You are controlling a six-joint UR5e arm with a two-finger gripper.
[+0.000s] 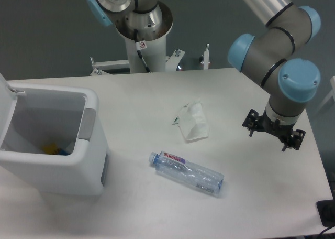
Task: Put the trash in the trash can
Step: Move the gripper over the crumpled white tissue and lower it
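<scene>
Hidden, cropped and unreadable parts

The gripper (273, 130) sits under the arm's wrist, but its jaws can be seen wide open. The trash can (89, 125) is cut by the left edge, its lid (6, 109) mostly out of frame; small yellow and blue items (54, 149) inside are too blurred to identify.

The bottle (187, 172) is clear glossy plastic, the pouch (192, 122) whitish translucent film, the trash can (58, 144) smooth white plastic with a grey panel, on a matt white table (157, 92).
</scene>
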